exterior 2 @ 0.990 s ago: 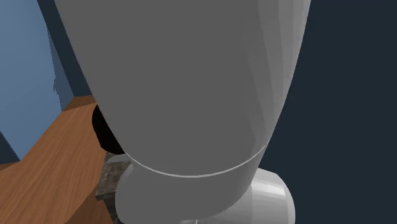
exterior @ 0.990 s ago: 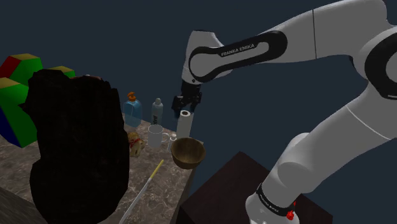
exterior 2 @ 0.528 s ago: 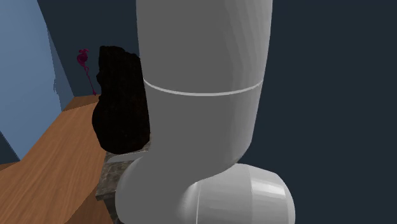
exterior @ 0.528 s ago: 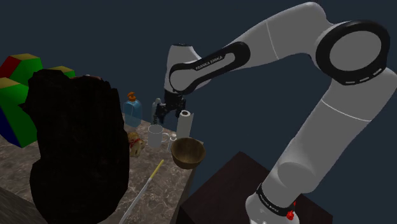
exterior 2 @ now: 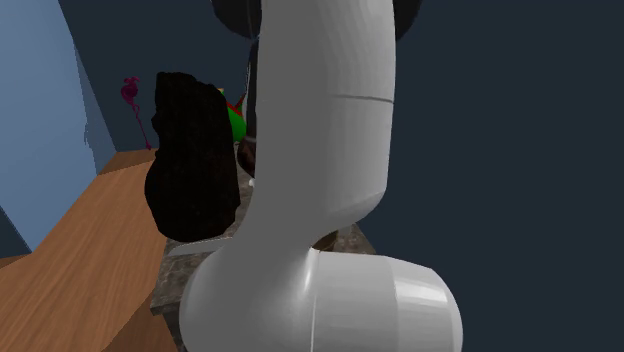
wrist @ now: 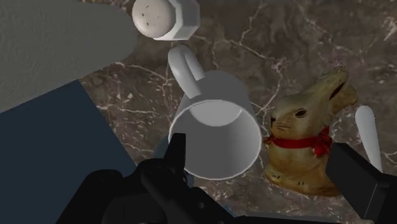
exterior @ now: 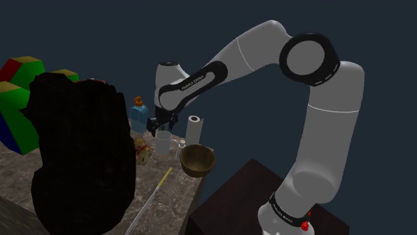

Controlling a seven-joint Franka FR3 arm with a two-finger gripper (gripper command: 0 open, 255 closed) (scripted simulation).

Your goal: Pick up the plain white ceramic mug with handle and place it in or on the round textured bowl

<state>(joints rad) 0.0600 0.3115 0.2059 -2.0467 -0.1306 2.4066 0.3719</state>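
The white mug (exterior: pixel 163 142) stands upright on the marble counter (exterior: pixel 93 220), its handle (wrist: pixel 186 67) towards a small white shaker (wrist: pixel 164 17). Just to the shoulder view's right of it sits the round brown bowl (exterior: pixel 197 159), with nothing inside. My black gripper (exterior: pixel 160 123) hangs a little above the mug. In the wrist view the gripper (wrist: pixel 267 167) is open and the mug (wrist: pixel 219 130) lies below, close to one finger (wrist: pixel 176 151), while the other finger (wrist: pixel 359 178) stands beyond a golden bunny (wrist: pixel 305 140). Neither finger touches the mug.
A white paper roll (exterior: pixel 194 127) stands behind the bowl, and a blue bottle (exterior: pixel 139 115) behind the mug. A big black lump (exterior: pixel 80 153) covers the counter's left. A white stick (exterior: pixel 150 200) lies near the front edge. Coloured blocks (exterior: pixel 17 100) sit far left. The arm's white link (exterior 2: pixel 320 150) blocks the second exterior view.
The arm has swung to the shoulder view's left, carrying the gripper from over the paper roll to above the mug. The mug and bowl have not moved.
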